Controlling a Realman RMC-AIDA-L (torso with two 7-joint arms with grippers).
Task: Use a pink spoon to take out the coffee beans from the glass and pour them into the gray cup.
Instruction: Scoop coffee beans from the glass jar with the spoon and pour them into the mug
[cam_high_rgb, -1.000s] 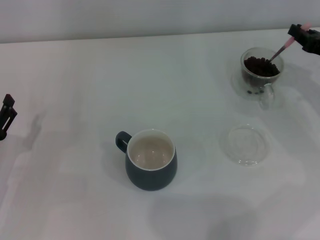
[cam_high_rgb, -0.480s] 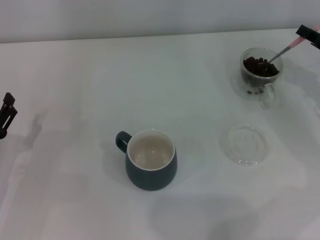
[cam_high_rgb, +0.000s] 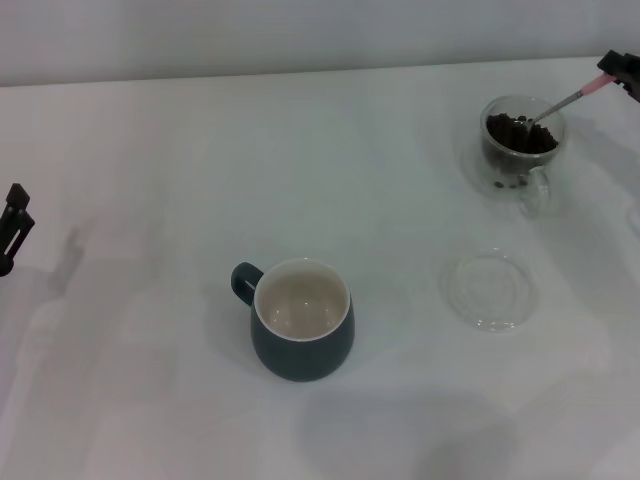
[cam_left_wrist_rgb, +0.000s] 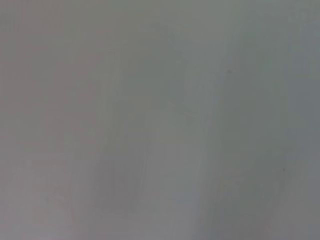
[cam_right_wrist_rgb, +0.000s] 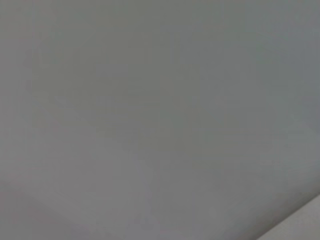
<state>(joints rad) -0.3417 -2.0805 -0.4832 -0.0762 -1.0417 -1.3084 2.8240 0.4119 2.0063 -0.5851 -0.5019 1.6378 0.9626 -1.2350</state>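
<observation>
The rounded dark blue-gray mug with a cream-white inside (cam_high_rgb: 301, 320) stands empty on the white surface (cam_high_rgb: 150, 150), well apart from the right tool (cam_high_rgb: 625, 75), toward the robot and to its left. A shallow clear glass dish (cam_high_rgb: 490, 290) lies between them, also empty. Nearer the tool, the clear glass mug (cam_high_rgb: 522, 150) holds dark coffee beans (cam_high_rgb: 520, 135). The slim pink-handled metal spoon (cam_high_rgb: 560, 103) slants from the right tool, which grips its handle end, down into the beans. The left tool (cam_high_rgb: 12, 228) hangs idle, far left; I cannot tell its opening.
</observation>
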